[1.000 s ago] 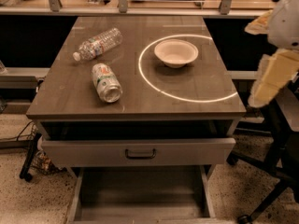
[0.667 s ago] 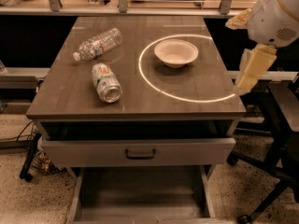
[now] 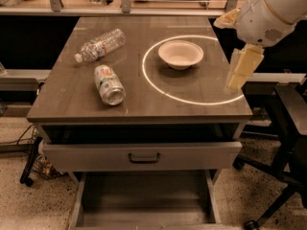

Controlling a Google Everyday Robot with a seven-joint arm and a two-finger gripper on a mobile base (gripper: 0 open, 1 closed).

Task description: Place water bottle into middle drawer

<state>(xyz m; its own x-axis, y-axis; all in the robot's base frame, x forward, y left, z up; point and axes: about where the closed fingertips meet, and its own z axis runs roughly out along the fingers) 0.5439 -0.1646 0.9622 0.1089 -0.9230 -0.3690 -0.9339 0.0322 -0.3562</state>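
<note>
The water bottle (image 3: 98, 45), clear and ribbed with a white cap, lies on its side at the back left of the brown cabinet top (image 3: 72, 104). The middle drawer (image 3: 144, 202) is pulled out at the bottom of the view, and its flat grey floor is bare. My gripper (image 3: 237, 83) hangs from the white arm (image 3: 268, 8) over the right edge of the top. It is well right of the bottle and holds nothing that I can see.
A white-and-green can (image 3: 109, 84) lies on its side in front of the bottle. A white bowl (image 3: 181, 54) sits inside a ring of light. A grey drawer front with a dark handle (image 3: 144, 157) juts out above the open drawer. A dark chair (image 3: 288, 128) stands at the right.
The arm has swung left and further into view. The gripper has moved from beyond the right edge to above that edge. The bottle, can and bowl have not moved.
</note>
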